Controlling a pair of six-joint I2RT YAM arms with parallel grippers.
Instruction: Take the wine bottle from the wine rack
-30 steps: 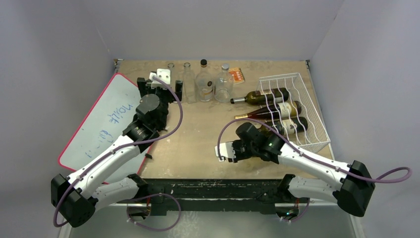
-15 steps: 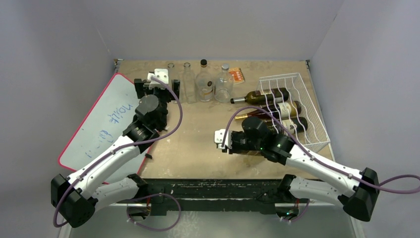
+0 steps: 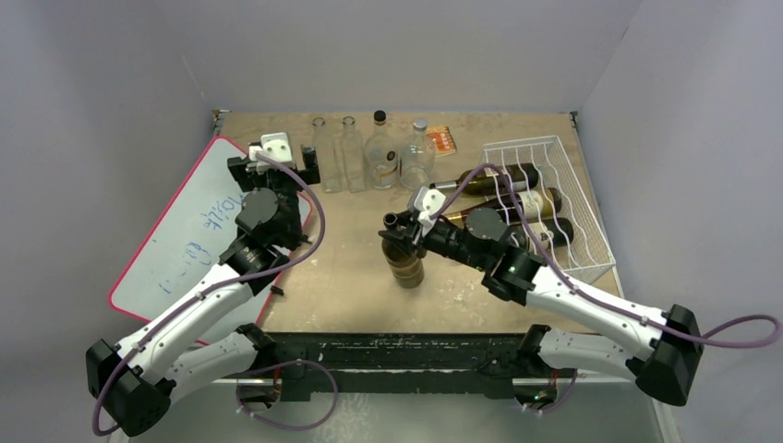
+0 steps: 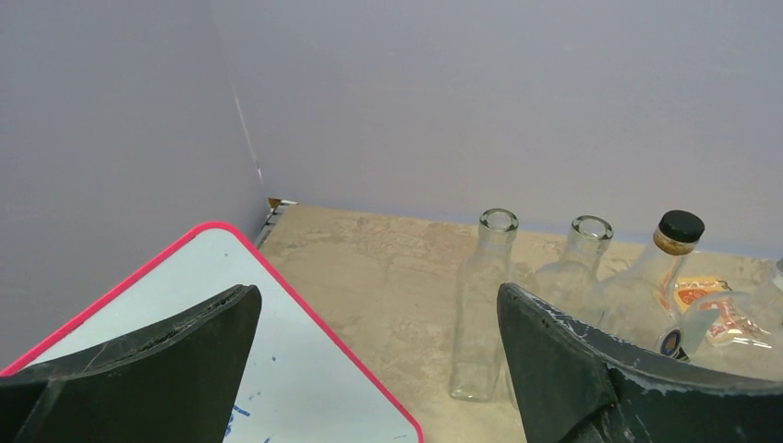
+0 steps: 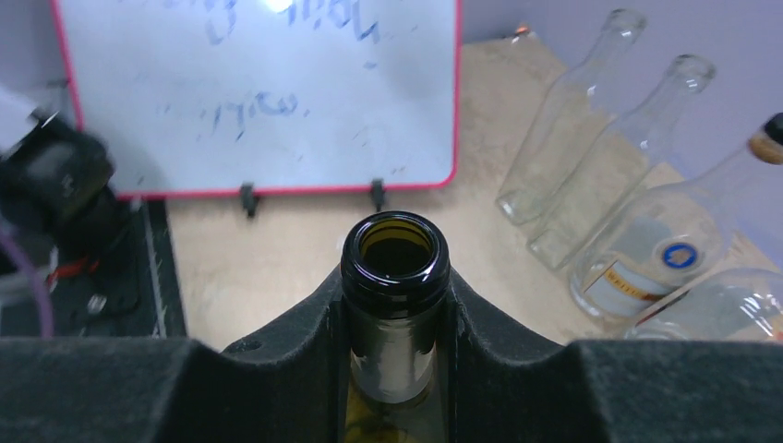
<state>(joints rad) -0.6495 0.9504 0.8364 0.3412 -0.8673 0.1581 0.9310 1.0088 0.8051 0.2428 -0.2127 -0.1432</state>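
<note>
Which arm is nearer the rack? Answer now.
Right. Right fingers, shut on a bottle, are just left of the rack; left fingers are far left, by the whiteboard.

Soft, even overhead light, faint shadows on the table (image 3: 351,277), a small glare spot atop the whiteboard (image 5: 258,92).

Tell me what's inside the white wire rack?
Three dark wine bottles lie inside the wine rack. The right arm hides part of the nearer two.
</note>
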